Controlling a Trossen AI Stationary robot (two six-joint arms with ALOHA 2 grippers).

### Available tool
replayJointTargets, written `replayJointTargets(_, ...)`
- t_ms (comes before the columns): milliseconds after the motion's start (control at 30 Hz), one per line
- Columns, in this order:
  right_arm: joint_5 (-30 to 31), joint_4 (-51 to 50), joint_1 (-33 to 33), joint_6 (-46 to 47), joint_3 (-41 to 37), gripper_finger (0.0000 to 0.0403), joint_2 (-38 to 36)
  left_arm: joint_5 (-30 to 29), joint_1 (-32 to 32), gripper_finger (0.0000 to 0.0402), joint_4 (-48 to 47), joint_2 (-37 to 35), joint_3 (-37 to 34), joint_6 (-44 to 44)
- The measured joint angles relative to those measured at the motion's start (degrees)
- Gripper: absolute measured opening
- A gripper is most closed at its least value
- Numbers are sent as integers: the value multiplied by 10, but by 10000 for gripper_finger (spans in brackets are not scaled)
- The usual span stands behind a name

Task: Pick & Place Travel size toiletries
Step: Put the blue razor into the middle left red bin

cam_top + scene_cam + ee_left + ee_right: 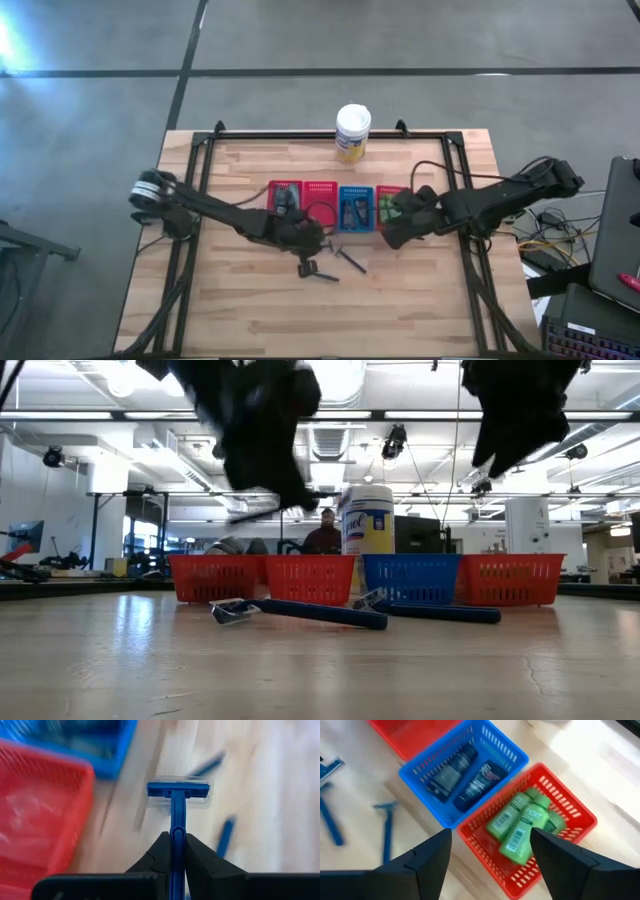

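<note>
My left gripper (177, 837) is shut on a blue razor (178, 795) and hovers just on the near side of the two left red baskets (303, 196). Two more blue razors (318, 270) (350, 260) lie flat on the table near it. My right gripper (491, 834) is open and touches nothing. It hangs above the right red basket (570, 810), which holds green bottles (520, 827). The blue basket (515, 755) beside it holds dark flat tubes (465, 772). The leftmost red basket holds a greyish item (286, 198). My left gripper pinches the blue razor's handle (177, 827) between its two fingers, which lie along the handle. The razor sticks straight out past the fingertips, with its head (179, 790) and clear cover farthest out. It is lifted clear of the table.
The four mesh baskets stand in a row across the table's middle. A white canister with a yellow label (352, 132) stands at the far edge behind them. Bare wood (300, 320) stretches along the near side. A person (323, 532) sits in the room beyond.
</note>
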Motion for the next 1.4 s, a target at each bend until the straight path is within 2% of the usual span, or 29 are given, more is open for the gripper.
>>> replayJointTargets(233, -7, 103, 0, -63, -2, 240, -55, -47, 15, 32, 164, -116, -41, -67)
replayJointTargets(400, -53, 227, 0, -128, -7, 231, -76, -70, 40, 33, 384, -195, -122, -99)
replayJointTargets(533, -90, 363, 0, -185, -8, 234, -68, -72, 57, 33, 559, -220, -187, -136)
replayJointTargets(667, -91, 460, -8, -213, -7, 248, -39, -72, 59, 33, 653, -215, -220, -149)
replayJointTargets(867, -99, 487, -38, -200, -5, 269, 6, -59, 54, 34, 725, -204, -226, -131)
replayJointTargets(1200, -175, 608, -91, -197, -4, 294, 52, -41, 52, 34, 716, -193, -226, -137)
replayJointTargets(1400, -231, 623, -119, -174, 3, 294, 81, -42, 53, 35, 714, -187, -226, -133)
